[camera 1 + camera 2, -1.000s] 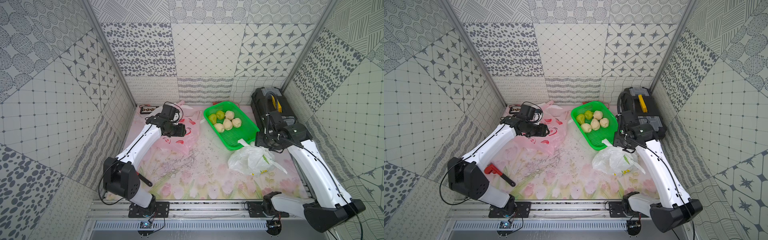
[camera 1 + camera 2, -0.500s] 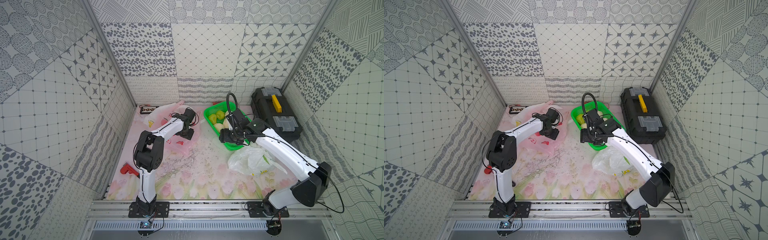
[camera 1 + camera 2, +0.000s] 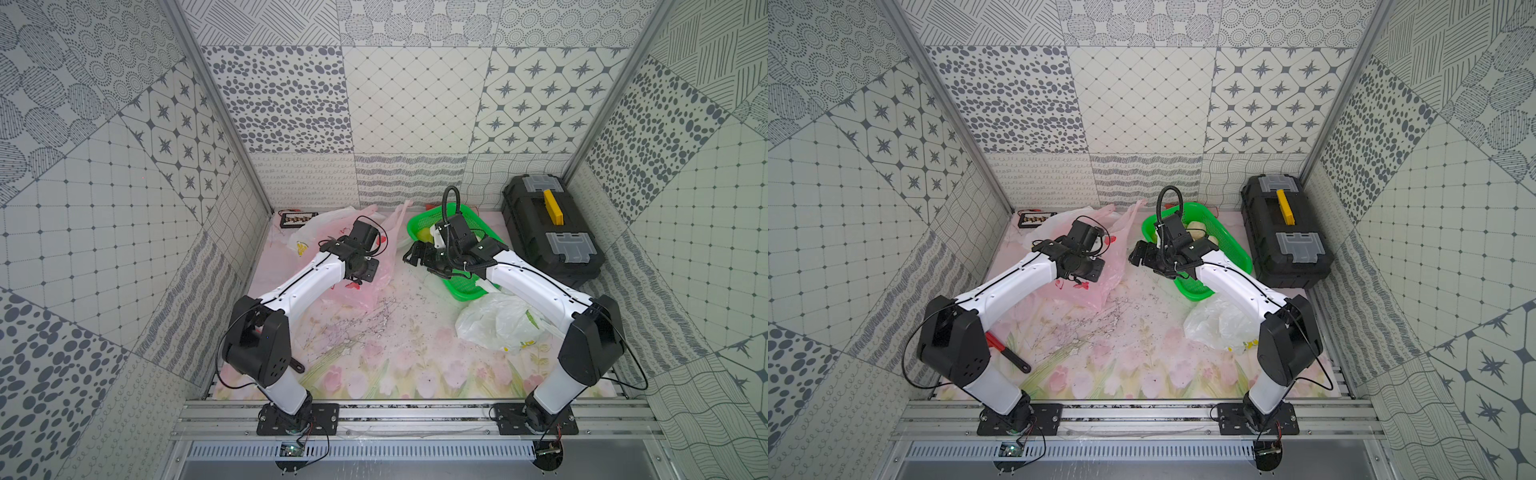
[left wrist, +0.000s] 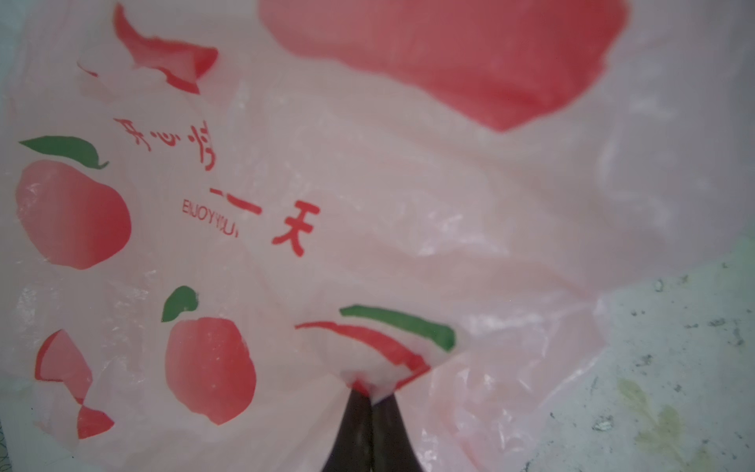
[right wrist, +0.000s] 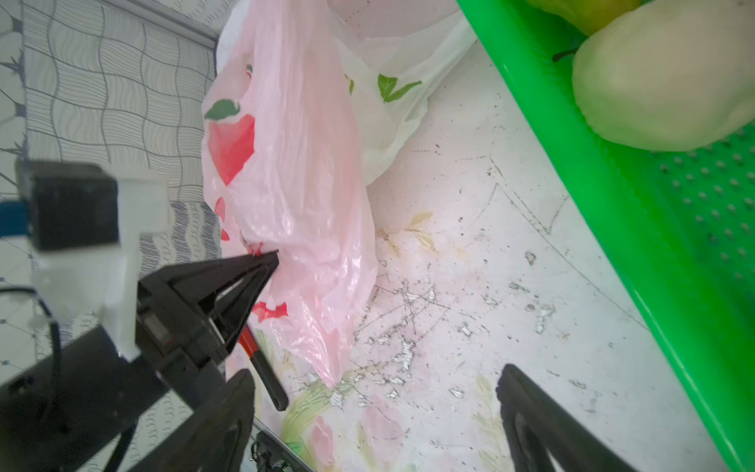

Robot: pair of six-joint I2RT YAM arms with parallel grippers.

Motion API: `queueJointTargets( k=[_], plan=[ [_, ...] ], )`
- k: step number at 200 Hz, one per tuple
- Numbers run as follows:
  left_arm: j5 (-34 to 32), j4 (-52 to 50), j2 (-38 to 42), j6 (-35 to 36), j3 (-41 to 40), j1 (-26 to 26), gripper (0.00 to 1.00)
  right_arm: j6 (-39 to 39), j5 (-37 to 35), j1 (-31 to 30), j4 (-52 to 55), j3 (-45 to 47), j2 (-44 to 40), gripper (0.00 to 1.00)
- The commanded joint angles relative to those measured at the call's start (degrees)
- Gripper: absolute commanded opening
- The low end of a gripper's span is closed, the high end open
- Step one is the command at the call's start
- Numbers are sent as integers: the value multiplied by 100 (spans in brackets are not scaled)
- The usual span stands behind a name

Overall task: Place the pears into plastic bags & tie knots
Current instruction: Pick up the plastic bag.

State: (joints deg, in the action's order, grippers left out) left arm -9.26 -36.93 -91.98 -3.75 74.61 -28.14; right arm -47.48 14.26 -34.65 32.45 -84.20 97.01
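In both top views the wrist housing covered the tips of the left gripper (image 4: 369,392), so we read its state from the left wrist view: the jaws were pressed together on a pinch of the pink bag (image 4: 408,212). The bag filled nearly that whole frame. The right wrist view confirmed the pinch and showed the right gripper (image 5: 376,412) spread wide and empty over the mat (image 5: 470,265), between the pink bag and the green basket (image 5: 613,212). The pears (image 3: 1197,226) lay in the basket, upper centre of the top views; the right arm covered most of them, so we could not count them. One cream pear (image 5: 662,81) appeared close up, with another, probably green, cut off at the frame edge. A white bag (image 3: 320,226) lay behind the pink bag; a second white bag (image 3: 494,324) sat crumpled at lower right, just beside the basket. A black toolbox (image 3: 548,232) stood at upper right, and a red-handled tool (image 3: 1007,353) lay at lower left beside the left arm.
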Motion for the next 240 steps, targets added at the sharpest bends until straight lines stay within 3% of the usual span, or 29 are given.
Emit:
queueJointTargets(
  k=[1,38,63,75,87,99,108,128,166,208,240],
  plan=[
    [154,345,542,-360,-362,-187,0,-458,380,63,-668,-457,338,95],
    [25,580,910,-552,-582,-524,0,-831,263,98,-710,-946,959,91],
    [-47,429,987,-652,-550,-804,0,-714,337,108,-867,-1523,1430,82],
    [-8,350,1082,-692,-518,-859,0,-551,619,118,-986,-1809,1678,67],
    [14,308,1265,-719,-518,-862,5,-403,968,114,-1347,-1841,1781,43],
    [-38,155,1501,-707,-450,-847,14,-129,1005,93,-1893,-1545,1617,15],
    [-32,-43,1690,-721,-353,-794,24,226,831,75,-2344,-1212,1354,0],
    [203,-844,2018,-860,101,-509,49,1071,630,48,-3218,-574,791,0],
    [624,-1775,2256,-1089,1007,316,57,2879,943,-16,-4071,-19,121,0],
    [1022,-1815,2300,-1437,1631,1239,74,3011,1475,-99,-5915,1231,-582,0],
    [1617,-1778,1887,-1539,2082,1692,77,3109,1457,-250,-6557,1854,-931,0]
  ],
)
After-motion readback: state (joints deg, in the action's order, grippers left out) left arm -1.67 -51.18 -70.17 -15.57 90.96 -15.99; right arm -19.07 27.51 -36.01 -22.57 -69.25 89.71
